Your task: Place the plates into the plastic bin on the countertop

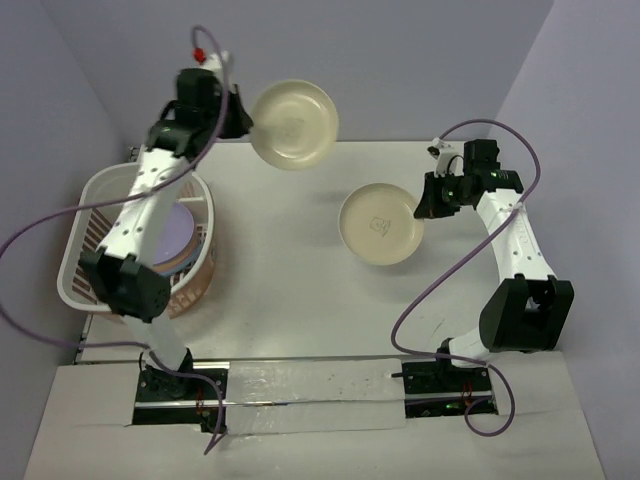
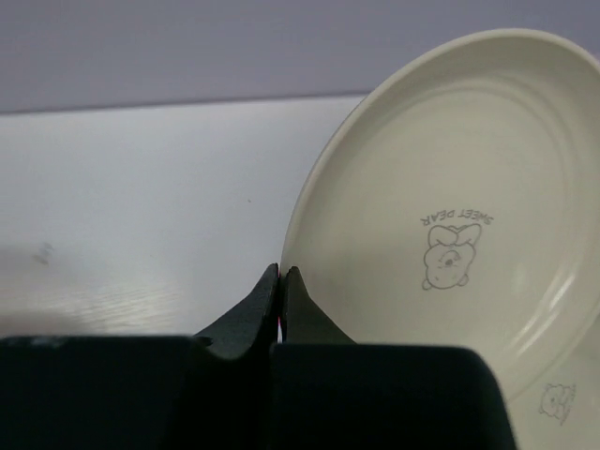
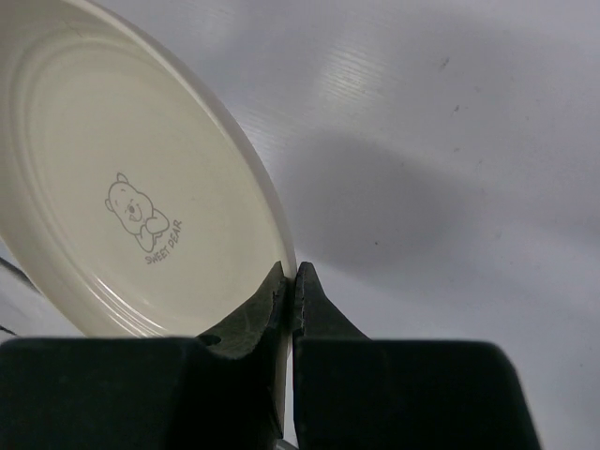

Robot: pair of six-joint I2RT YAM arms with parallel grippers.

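I hold two cream plates. The left gripper (image 1: pixel 246 119) is shut on the rim of one cream plate (image 1: pixel 295 123), lifted at the far end of the countertop (image 1: pixel 290 280). In the left wrist view the fingertips (image 2: pixel 282 273) pinch that plate's edge (image 2: pixel 459 187), which has a bear mark. Over the right half of the countertop, the right gripper (image 1: pixel 421 205) is shut on the rim of the other cream plate (image 1: pixel 381 225); its wrist view shows the pinch (image 3: pixel 292 270) on that plate (image 3: pixel 131 178). The plastic bin (image 1: pixel 70 262) stands at the left, with a lilac plate (image 1: pixel 176 228) on top of a stack inside.
Lilac-grey walls (image 1: pixel 400 60) close in the countertop on the far, left and right sides. The left arm's links (image 1: pixel 140 215) reach over the bin. Purple cables (image 1: pixel 440 290) loop from both arms.
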